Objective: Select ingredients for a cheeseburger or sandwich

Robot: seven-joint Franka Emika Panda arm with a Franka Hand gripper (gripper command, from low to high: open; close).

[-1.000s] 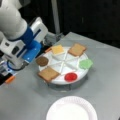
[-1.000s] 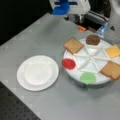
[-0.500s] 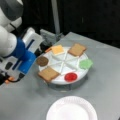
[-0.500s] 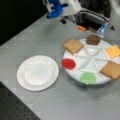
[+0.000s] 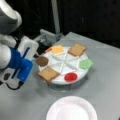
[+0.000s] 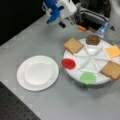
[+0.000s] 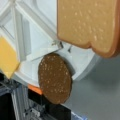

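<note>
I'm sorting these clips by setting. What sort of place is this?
Likely a robot lab bench, not a kitchen: toy food such as a patty in a divided white tray, an empty plate on a grey table, and the gripper.

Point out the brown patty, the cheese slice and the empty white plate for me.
patty (image 7: 55,78), wrist view, middle of its round top.
cheese slice (image 6: 113,51), a front view, centre of the yellow square.
white plate (image 6: 38,72), a front view, bare middle of the dish.

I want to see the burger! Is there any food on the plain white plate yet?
No, in a front view the white plate is bare, and the patty and bread slices sit in the divided tray.
</note>
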